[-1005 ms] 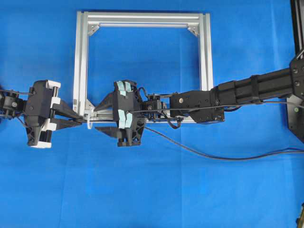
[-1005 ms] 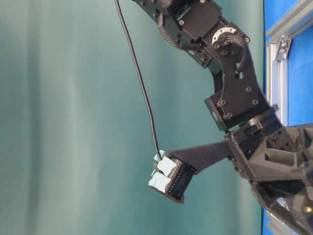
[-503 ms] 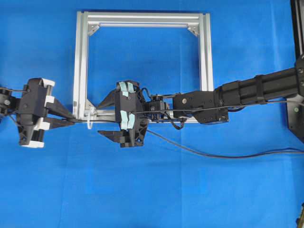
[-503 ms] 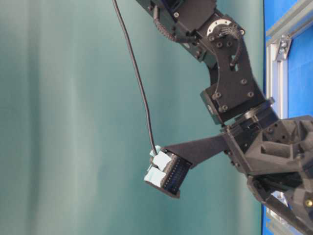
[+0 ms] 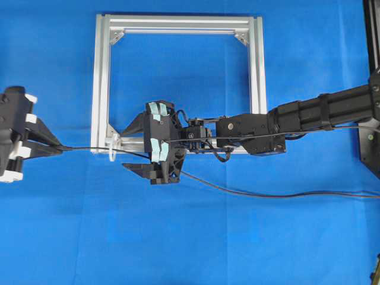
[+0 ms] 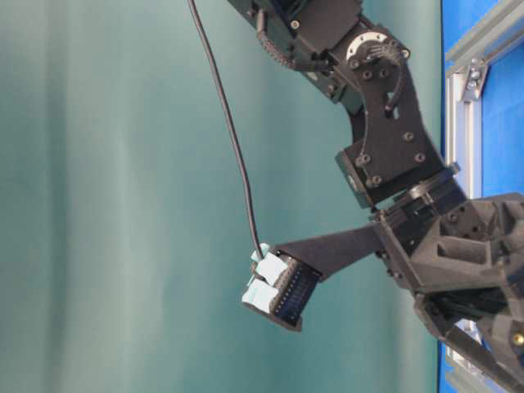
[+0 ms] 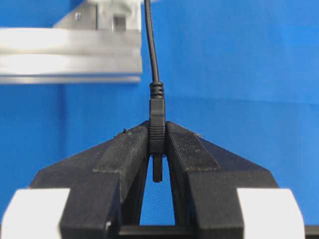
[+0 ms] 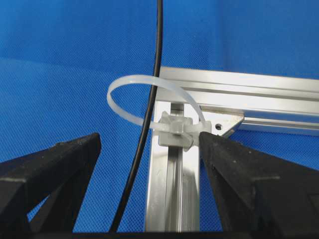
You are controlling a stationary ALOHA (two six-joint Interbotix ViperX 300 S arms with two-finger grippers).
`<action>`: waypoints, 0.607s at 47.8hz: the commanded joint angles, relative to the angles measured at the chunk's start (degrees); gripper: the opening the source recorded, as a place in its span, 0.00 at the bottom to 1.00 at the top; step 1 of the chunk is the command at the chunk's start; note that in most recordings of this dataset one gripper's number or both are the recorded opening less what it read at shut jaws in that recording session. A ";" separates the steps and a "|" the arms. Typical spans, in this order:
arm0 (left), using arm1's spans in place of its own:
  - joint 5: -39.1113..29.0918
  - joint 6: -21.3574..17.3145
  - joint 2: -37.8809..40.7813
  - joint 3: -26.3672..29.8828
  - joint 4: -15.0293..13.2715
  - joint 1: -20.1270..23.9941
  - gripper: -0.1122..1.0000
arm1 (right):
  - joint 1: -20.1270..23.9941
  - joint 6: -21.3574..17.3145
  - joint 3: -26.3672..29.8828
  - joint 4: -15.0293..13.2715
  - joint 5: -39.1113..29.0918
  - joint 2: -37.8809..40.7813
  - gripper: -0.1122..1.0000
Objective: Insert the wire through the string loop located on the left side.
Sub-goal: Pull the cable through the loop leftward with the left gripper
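The wire (image 5: 237, 191) is a thin black cable that comes from the right edge, passes under my right gripper (image 5: 127, 148) and runs left through the string loop (image 5: 113, 149). The loop is a small white tie at the frame's lower-left corner. In the right wrist view the wire (image 8: 155, 69) goes through the loop (image 8: 130, 79), and my right gripper (image 8: 149, 142) stands open on either side of the frame corner, holding nothing. Far left, my left gripper (image 5: 59, 149) is shut on the wire's plug (image 7: 157, 122), whose tip shows between the fingers (image 7: 127, 149).
The silver aluminium frame (image 5: 178, 24) lies flat on the blue mat, with its corner bar (image 7: 70, 55) ahead of the left gripper. The right arm (image 5: 320, 113) reaches across the frame's lower bar. At table level the right arm (image 6: 385, 147) fills the right side.
My left gripper has drawn back to the left with the plug, pulling more wire through the loop. The right gripper has stayed open by the frame corner.
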State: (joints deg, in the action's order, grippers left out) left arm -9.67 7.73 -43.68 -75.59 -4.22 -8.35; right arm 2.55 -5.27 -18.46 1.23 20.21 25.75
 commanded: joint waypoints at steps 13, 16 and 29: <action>-1.67 3.87 -2.20 0.26 0.26 -0.18 0.17 | 0.09 0.00 0.53 0.09 0.35 -2.99 0.96; -0.97 3.69 -1.41 0.35 0.35 -0.18 0.17 | 0.09 0.09 0.53 0.18 0.35 -2.99 0.96; -0.44 3.25 1.58 0.00 0.62 -0.18 0.18 | 0.09 0.00 0.53 0.18 0.53 -2.99 0.96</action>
State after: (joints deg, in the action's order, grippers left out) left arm -10.63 10.99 -42.89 -76.03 -3.78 -8.44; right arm 2.55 -5.19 -18.37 1.32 20.30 25.75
